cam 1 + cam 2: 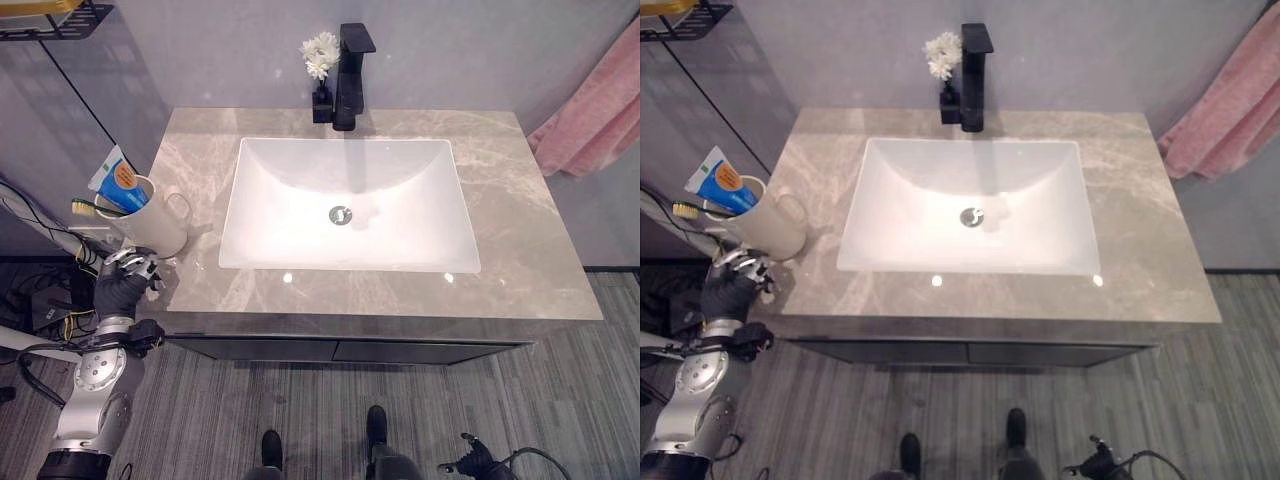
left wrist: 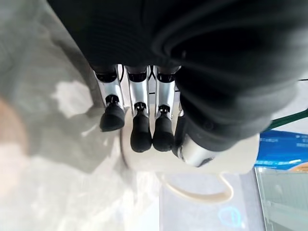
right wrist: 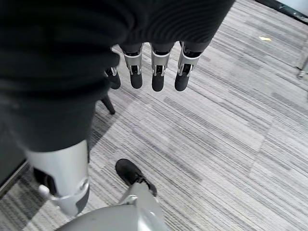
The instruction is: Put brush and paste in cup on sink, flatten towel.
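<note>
A cream cup point(image 1: 158, 218) with a handle stands at the left end of the grey stone counter point(image 1: 505, 210). A blue and orange toothpaste tube point(image 1: 119, 178) and a green-handled toothbrush point(image 1: 93, 208) stick out of it. My left hand point(image 1: 124, 281) hovers just in front of the cup at the counter's front edge; in the left wrist view its fingers point(image 2: 141, 130) are curled closed beside the cup point(image 2: 240, 156) and hold nothing. A pink towel point(image 1: 596, 112) hangs bunched on the wall at the far right. My right hand point(image 3: 154, 72) hangs low over the floor, fingers relaxed and empty.
A white basin point(image 1: 350, 215) takes up the middle of the counter. Behind it stand a black tap point(image 1: 350, 78) and a small dark vase of white flowers point(image 1: 321, 62). A black wire shelf point(image 1: 55, 22) juts from the wall at the upper left.
</note>
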Robot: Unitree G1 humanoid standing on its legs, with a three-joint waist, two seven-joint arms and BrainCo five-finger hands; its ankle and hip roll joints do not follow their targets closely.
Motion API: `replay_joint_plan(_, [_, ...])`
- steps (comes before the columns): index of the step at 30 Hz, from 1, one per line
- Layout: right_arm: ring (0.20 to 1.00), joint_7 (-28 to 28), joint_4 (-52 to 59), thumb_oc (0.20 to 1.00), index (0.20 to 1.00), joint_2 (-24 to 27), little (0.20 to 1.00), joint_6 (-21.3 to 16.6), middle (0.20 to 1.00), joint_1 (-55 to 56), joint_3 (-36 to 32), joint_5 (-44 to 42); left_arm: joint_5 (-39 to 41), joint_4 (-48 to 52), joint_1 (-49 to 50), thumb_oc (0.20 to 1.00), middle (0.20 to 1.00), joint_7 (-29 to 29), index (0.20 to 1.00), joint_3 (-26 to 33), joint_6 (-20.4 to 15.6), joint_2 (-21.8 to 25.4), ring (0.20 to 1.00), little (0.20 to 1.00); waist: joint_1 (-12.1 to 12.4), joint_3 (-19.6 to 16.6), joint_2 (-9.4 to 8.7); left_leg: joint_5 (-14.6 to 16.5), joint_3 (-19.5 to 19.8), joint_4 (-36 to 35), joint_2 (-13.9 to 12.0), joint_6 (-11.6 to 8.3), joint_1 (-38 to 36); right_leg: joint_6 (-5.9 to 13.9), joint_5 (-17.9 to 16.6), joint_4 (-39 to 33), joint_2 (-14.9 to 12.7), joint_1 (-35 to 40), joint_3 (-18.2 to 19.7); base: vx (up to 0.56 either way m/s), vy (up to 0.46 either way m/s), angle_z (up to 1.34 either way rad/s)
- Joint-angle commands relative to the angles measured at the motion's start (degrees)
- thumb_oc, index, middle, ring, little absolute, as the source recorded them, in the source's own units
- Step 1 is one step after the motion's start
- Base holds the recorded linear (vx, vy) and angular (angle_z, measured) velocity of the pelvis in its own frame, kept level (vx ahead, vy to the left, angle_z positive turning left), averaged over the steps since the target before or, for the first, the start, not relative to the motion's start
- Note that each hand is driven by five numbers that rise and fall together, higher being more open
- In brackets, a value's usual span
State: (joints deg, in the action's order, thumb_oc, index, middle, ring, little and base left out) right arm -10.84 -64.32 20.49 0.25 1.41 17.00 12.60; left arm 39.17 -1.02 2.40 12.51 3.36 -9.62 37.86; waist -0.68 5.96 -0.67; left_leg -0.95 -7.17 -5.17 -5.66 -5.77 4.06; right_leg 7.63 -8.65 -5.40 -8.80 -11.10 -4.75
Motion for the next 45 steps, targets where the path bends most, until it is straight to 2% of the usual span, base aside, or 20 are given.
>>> replay_joint_plan(1, [1.000,0.4,-0.1,1.000,1.000,2.0,1.000,0.4,1.000,-0.8,2.4,1.1,2.8,1.2,-2.8,0.200,0.200,-1.2,0.200,0.4,-1.4,4.9,0.200,0.200,-0.6,0.0,-0.93,-2.9,2.1,0.2,-0.6,-0.05,3.7,3.08,4.1,0.4,-3.1,3.6,1.0,0.00,0.000,0.00])
replay_joint_plan(3, [1.000,0.4,0.0,1.000,1.000,2.2,1.000,0.4,1.000,-0.7,2.5,1.1,3.5,0.9,-3.1,0.200,0.200,-1.2,0.200,0.3,-1.5,5.4,0.200,0.200,-0.7,0.0,-0.93,-2.9,2.0,0.2,-0.6,-0.08,3.7,3.07,4.1,0.4,-3.1,3.6,1.0,-0.01,-0.008,-0.02])
replay_joint_plan(4, [1.000,0.4,0.4,1.000,1.000,2.4,1.000,0.4,1.000,-0.7,2.7,0.9,5.0,0.3,-4.1,0.200,0.200,-0.9,0.200,-0.1,-1.5,7.3,0.200,0.200,-0.9,0.3,-0.95,-3.1,2.1,0.2,-0.7,-0.13,3.9,3.08,4.0,0.4,-3.0,3.4,1.0,-0.02,-0.014,-0.05])
replay_joint_plan(15, [1.000,-0.1,2.0,1.000,1.000,2.9,1.000,0.6,1.000,-1.1,3.6,0.1,7.0,-3.7,-10.8,0.200,0.200,1.7,0.200,-2.2,-2.2,10.6,0.200,0.200,-1.5,2.2,-1.63,-4.1,2.5,0.2,-0.7,-0.19,6.5,3.19,3.2,0.4,-2.5,0.9,1.1,-0.01,-0.005,-0.04])
replay_joint_plan(36, [1.000,-1.4,7.6,1.000,1.000,3.9,1.000,-0.1,1.000,-3.5,4.8,-2.7,7.2,-7.7,-21.2,0.200,0.200,5.8,0.200,-6.6,-3.5,10.0,0.200,0.200,-2.5,4.3,-3.35,-5.1,2.8,0.2,-1.3,-0.34,12.5,3.51,2.0,0.4,-1.9,-5.7,2.8,0.00,0.002,-0.01])
replay_joint_plan(45, [1.000,-1.4,8.2,1.000,1.000,4.3,1.000,-0.3,1.000,-3.4,5.5,-3.0,8.9,-13.3,-28.8,0.200,0.200,7.8,0.200,-8.8,-4.1,10.6,0.200,0.200,-3.1,4.6,-4.15,-5.4,2.9,0.2,-1.9,-0.64,13.7,3.57,1.7,0.4,-1.4,-7.2,3.0,0.00,-0.004,-0.02])
